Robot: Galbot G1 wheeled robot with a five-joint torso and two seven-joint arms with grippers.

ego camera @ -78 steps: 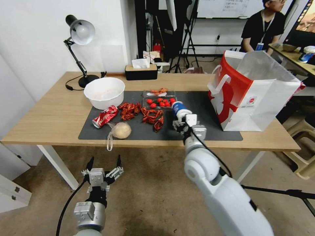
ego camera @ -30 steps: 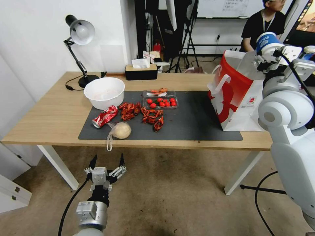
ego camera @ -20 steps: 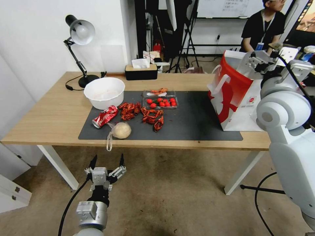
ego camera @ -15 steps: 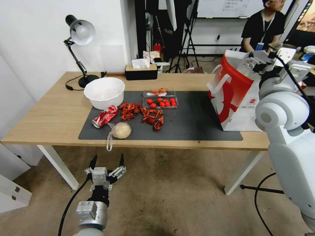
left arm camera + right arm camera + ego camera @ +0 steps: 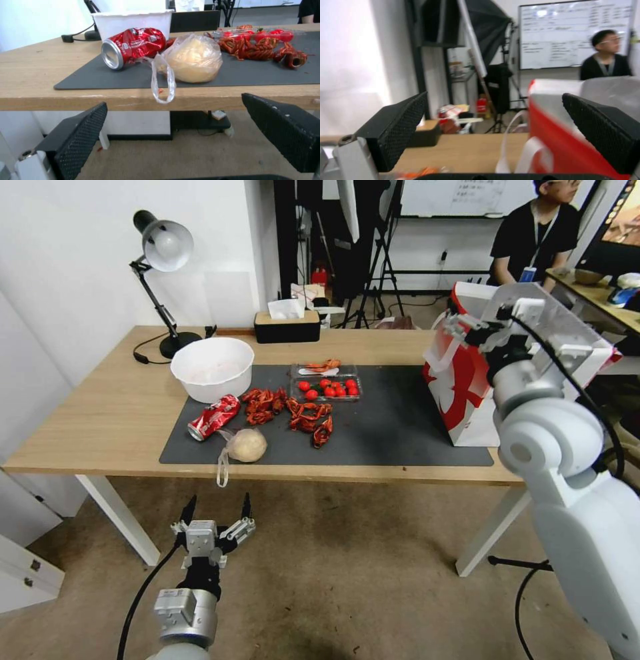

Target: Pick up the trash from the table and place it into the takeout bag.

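Head view: our right gripper hangs spread and empty beside the takeout bag; swinging back, it could snag the handle.

Left wrist view: our left gripper waits splayed in front of the table edge, the bagged lump above the fingers.

Head camera looks down across the table; left wrist camera faces its near edge from slightly above, sharing the crushed red soda can.
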